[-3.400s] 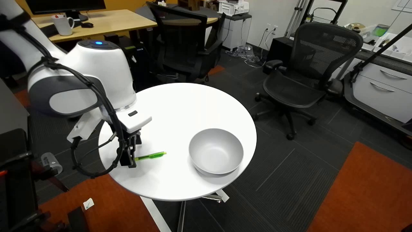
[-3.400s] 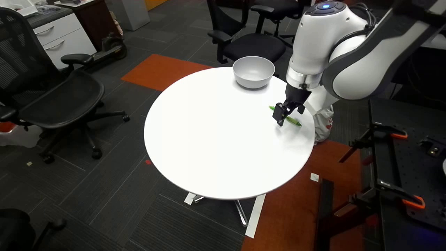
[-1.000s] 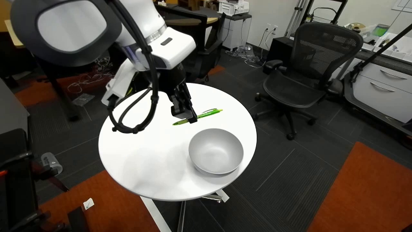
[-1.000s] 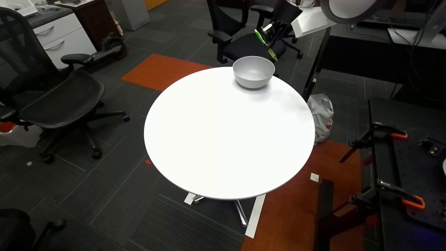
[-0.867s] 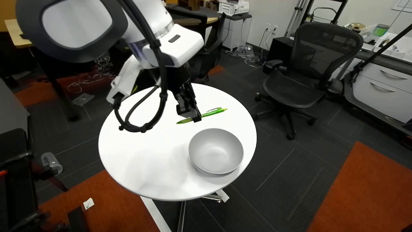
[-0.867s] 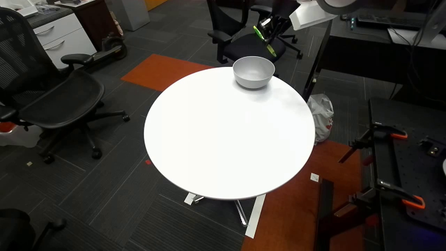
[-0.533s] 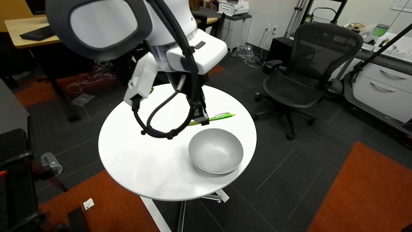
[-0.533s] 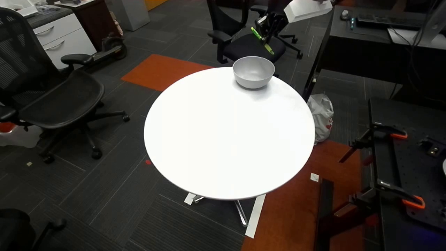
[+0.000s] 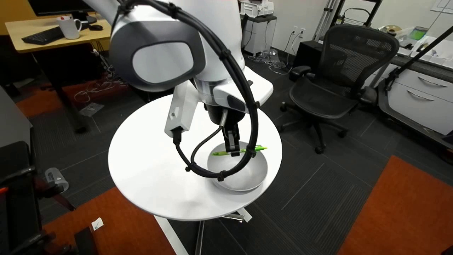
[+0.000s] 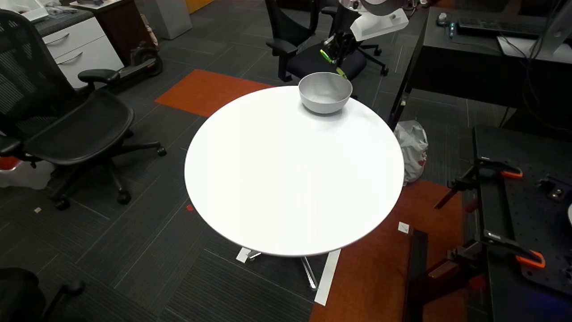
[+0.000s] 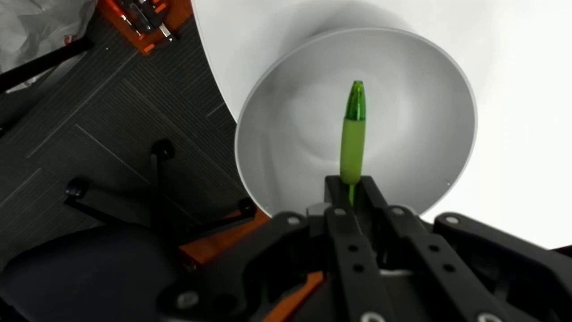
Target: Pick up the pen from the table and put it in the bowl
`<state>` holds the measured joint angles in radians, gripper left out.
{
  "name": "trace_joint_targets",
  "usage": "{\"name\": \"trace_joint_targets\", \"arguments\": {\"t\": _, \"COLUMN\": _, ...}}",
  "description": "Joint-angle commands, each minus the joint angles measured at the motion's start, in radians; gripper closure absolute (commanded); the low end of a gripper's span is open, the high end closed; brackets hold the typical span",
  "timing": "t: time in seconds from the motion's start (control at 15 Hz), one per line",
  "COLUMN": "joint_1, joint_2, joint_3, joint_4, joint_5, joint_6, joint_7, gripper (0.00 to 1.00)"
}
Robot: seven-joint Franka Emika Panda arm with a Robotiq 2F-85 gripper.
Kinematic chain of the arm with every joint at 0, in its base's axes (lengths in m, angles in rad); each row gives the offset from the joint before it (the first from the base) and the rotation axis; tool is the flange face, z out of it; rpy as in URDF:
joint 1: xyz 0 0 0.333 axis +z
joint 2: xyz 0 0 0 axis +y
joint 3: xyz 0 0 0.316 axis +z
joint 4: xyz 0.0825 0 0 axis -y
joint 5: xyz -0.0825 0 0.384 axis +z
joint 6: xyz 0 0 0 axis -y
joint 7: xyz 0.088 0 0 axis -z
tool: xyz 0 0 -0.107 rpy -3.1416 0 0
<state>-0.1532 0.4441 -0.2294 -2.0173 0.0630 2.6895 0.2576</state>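
The bright green pen [image 11: 353, 147] is pinched between my fingertips, with my gripper [image 11: 351, 184] shut on it. Its front end points away from the fingers over the inside of the grey bowl [image 11: 415, 134] in the wrist view. In an exterior view the pen [image 9: 221, 153] runs crosswise over the bowl's far part [image 9: 252, 173], both ends sticking out from the gripper [image 9: 233, 152]. Another exterior view has the pen [image 10: 325, 56] slanted, its lower end near the far rim of the bowl [image 10: 324, 100]. The bowl stands upright near the edge of the round white table [image 10: 286, 179].
A black cable loop [image 9: 203, 173] hangs from the arm and crosses the bowl in an exterior view. A black office chair [image 10: 326, 58] stands behind the bowl's side of the table. A wooden desk [image 9: 21, 30] with a mug [image 9: 69, 28] is farther back.
My gripper lifted the pen off the table and carried it towards the bowl. Over the last half second it came lower and over the bowl. The bowl has stayed in place.
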Motion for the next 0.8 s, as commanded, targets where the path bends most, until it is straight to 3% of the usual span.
{"name": "trace_joint_targets", "arguments": {"t": 0.0, "joint_1": -0.026, "joint_2": 0.044, "joint_3": 0.027, "joint_4": 0.066, "joint_5": 0.026, "joint_6": -0.049, "joint_7": -0.03, "gripper": 0.64}}
{"name": "trace_joint_targets", "arguments": {"t": 0.13, "joint_1": -0.032, "joint_2": 0.056, "joint_3": 0.035, "joint_4": 0.075, "joint_5": 0.032, "joint_6": -0.047, "joint_7": -0.03, "gripper": 0.58}}
{"name": "trace_joint_targets", "arguments": {"t": 0.6, "joint_1": -0.037, "joint_2": 0.065, "joint_3": 0.038, "joint_4": 0.081, "joint_5": 0.044, "joint_6": -0.038, "joint_7": -0.024, "gripper": 0.05}}
{"name": "trace_joint_targets", "arguments": {"t": 0.73, "joint_1": -0.04, "joint_2": 0.064, "joint_3": 0.039, "joint_4": 0.08, "joint_5": 0.05, "joint_6": -0.036, "joint_7": -0.024, "gripper": 0.0}}
